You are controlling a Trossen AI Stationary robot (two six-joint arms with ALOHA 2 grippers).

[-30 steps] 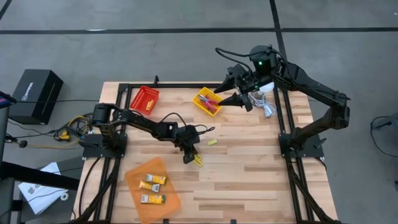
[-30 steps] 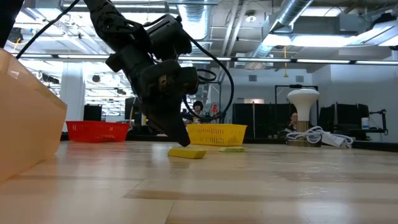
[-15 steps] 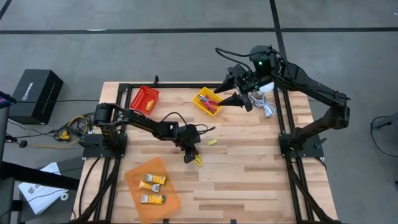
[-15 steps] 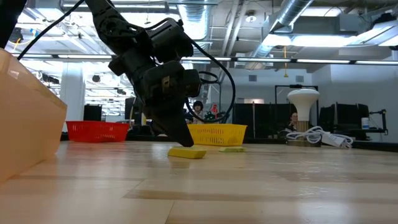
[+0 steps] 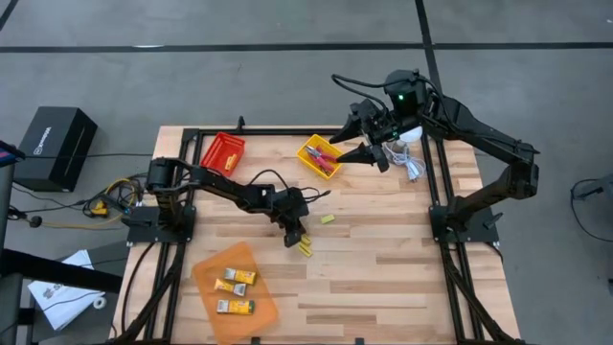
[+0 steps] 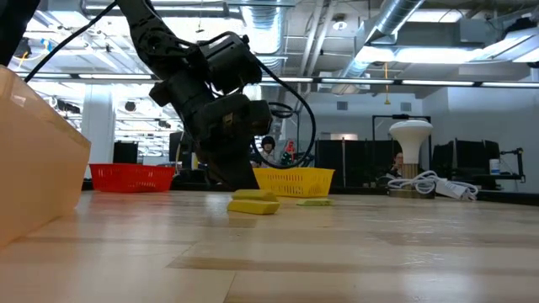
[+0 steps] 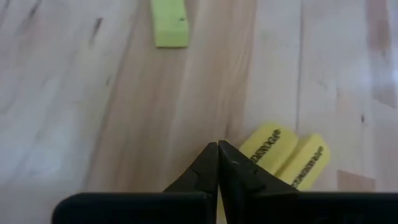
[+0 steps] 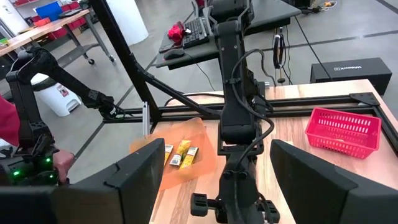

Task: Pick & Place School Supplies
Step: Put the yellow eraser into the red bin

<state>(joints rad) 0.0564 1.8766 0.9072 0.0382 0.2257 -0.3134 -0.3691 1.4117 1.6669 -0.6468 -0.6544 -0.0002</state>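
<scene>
Two yellow erasers [image 7: 273, 147] [image 5: 305, 248] are side by side on the wooden table [image 5: 383, 249], near its middle. My left gripper [image 7: 217, 145] [image 5: 293, 240] is shut and slants down, its tips at the table right beside them. A paler yellow-green piece [image 7: 170, 25] [image 5: 328, 219] lies farther off. My right gripper [image 8: 211, 186] [image 5: 347, 153] hangs open, high over the yellow tray [image 5: 312, 149], with nothing between its fingers. My left gripper's shut fingers [image 7: 239, 168] stand against the near end of the closer eraser [image 7: 260, 144], slanting down from the table's left. The finger hides that end, so I cannot tell whether it touches. Only the front eraser lies flat on the table; the one behind is raised.
A red tray [image 5: 222, 151] stands at the far left. The yellow tray holds red-handled tools [image 5: 328, 163]. An orange tray [image 5: 257, 305] near the front holds yellow-and-white packs [image 5: 235, 278]. A white lamp-like object [image 5: 407, 134] with its cable [image 5: 413, 169] sits at the far right.
My left gripper has edged a little toward the table's far edge, staying shut and low. In the low view the second eraser has come up behind the first. The front eraser lies where it was.
</scene>
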